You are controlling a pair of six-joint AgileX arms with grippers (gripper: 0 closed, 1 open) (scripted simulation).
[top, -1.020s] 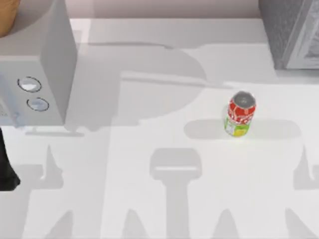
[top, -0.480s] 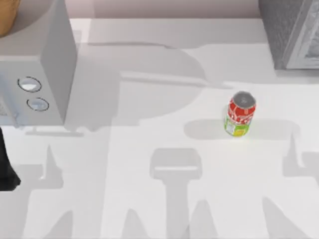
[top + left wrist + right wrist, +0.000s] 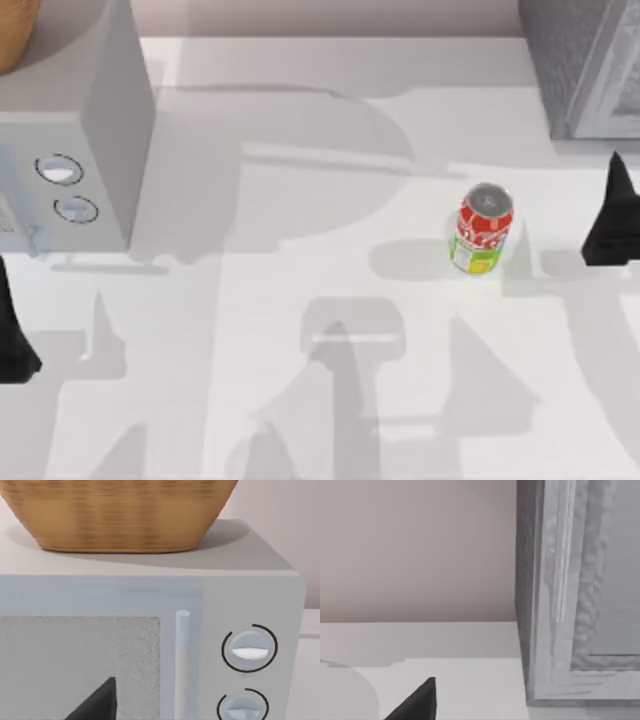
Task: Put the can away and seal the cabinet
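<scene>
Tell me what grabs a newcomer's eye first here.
The red can stands upright alone on the white table, right of centre. The right claw sits dark at the right edge beside it, below the grey cabinet in the far right corner. At far left, a microwave carries a wicker basket.
</scene>
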